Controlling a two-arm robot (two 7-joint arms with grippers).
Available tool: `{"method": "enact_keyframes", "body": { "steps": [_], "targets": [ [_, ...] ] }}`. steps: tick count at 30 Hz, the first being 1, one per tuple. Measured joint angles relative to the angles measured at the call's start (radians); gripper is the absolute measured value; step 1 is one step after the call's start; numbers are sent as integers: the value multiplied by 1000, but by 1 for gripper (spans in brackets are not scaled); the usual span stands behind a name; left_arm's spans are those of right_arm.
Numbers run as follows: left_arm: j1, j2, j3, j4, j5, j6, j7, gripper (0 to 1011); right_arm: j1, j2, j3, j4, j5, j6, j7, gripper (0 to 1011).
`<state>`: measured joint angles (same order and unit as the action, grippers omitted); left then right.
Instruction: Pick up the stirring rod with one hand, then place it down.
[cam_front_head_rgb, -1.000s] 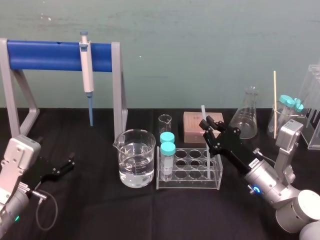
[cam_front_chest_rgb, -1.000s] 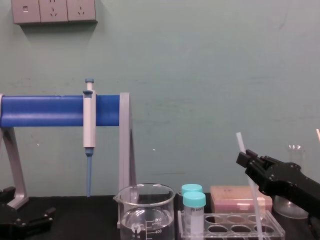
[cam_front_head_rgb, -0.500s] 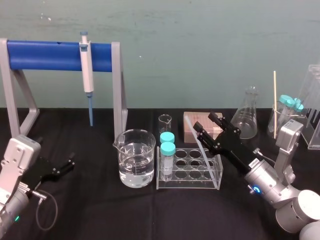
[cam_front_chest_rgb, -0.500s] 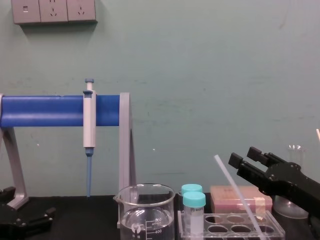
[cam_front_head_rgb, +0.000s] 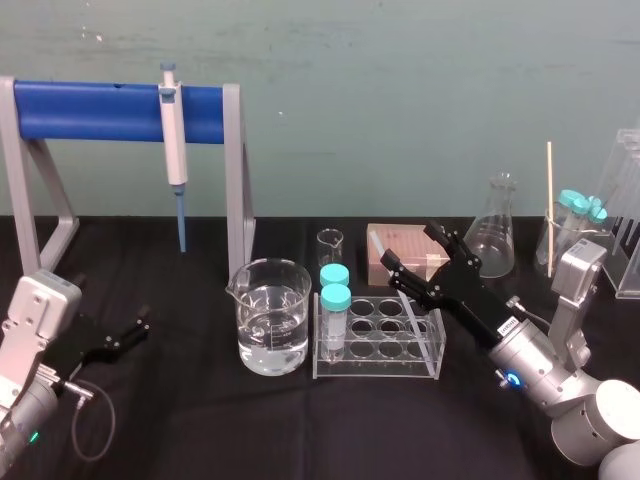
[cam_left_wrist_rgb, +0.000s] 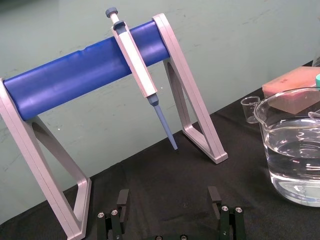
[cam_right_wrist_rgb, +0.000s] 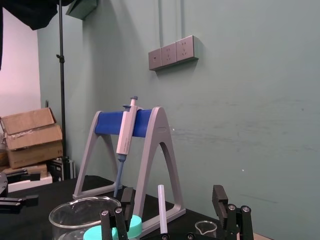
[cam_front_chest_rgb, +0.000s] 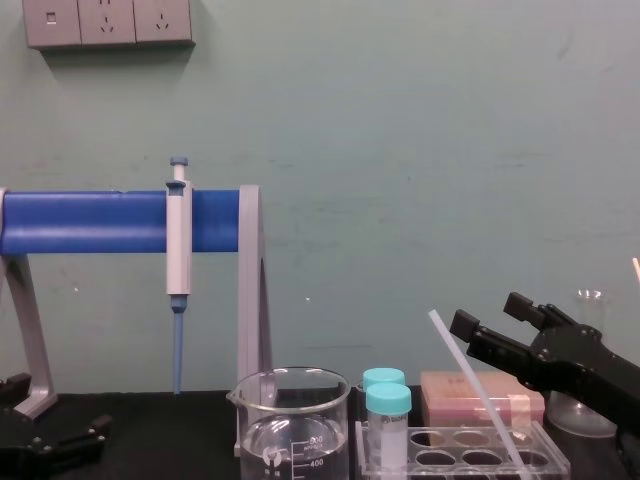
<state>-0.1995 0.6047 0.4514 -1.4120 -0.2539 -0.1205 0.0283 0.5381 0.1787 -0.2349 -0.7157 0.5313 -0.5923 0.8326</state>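
The stirring rod (cam_front_chest_rgb: 475, 388) is a thin translucent white stick with its lower end in a cell of the clear tube rack (cam_front_head_rgb: 378, 340). It leans toward my left. My right gripper (cam_front_head_rgb: 413, 248) hovers over the rack, open. Its black fingers stand on either side of the rod (cam_right_wrist_rgb: 162, 210) without touching it. My left gripper (cam_left_wrist_rgb: 168, 197) is parked low near the left front of the table, open with nothing between its fingers.
A glass beaker of water (cam_front_head_rgb: 272, 315) and two teal-capped tubes (cam_front_head_rgb: 335, 300) stand left of the rod. A pink box (cam_front_head_rgb: 395, 245), a conical flask (cam_front_head_rgb: 490, 240) and a pale orange stick (cam_front_head_rgb: 549, 205) are behind. A blue-and-white pipette (cam_front_head_rgb: 175, 130) hangs on the blue stand.
My right gripper has gone from shut on the rod to open. The rod has tipped from nearly upright to leaning left in the rack. My left arm has not moved.
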Motion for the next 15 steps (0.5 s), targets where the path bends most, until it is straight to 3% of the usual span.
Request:
{"method": "enact_keyframes", "body": {
  "steps": [8, 15],
  "targets": [
    [0, 0, 0, 0, 0, 0, 0, 1000, -2, 1, 0, -5, -5, 0, -8, 1000],
    [0, 0, 0, 0, 0, 0, 0, 1000, -52, 24, 15, -132, -101, -1, -188, 1000]
  ]
}}
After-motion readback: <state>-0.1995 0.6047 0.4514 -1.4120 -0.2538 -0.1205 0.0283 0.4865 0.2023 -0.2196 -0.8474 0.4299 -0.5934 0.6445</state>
